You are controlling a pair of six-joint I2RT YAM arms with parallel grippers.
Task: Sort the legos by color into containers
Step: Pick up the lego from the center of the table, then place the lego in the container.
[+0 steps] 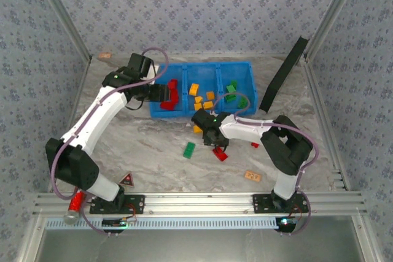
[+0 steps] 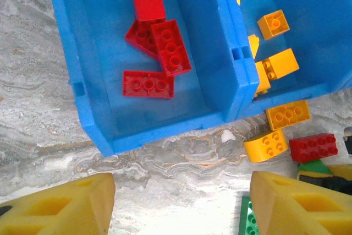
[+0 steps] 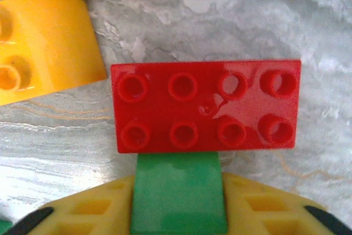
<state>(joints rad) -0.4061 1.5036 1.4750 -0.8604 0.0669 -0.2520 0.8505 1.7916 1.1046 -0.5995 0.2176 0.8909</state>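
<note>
The blue tray (image 1: 202,67) has three compartments side by side. Red legos (image 2: 165,48) lie in the left one, orange-yellow legos (image 1: 202,97) in the middle and green legos (image 1: 231,90) in the right. My left gripper (image 2: 181,202) hangs open and empty over the left compartment (image 1: 164,94). My right gripper (image 3: 179,213) is low by the tray's front edge (image 1: 209,128), shut on a green brick (image 3: 179,191). A red oblong brick (image 3: 206,105) lies just beyond it, touching the green one. An orange-yellow curved brick (image 3: 44,48) sits beside them.
Loose on the table are a green brick (image 1: 189,150), a red brick (image 1: 220,154), a small red one (image 1: 254,145) and a tan-pink block (image 1: 252,176). A black strip (image 1: 284,73) leans at the back right. A red cylinder (image 1: 76,200) lies at the near left.
</note>
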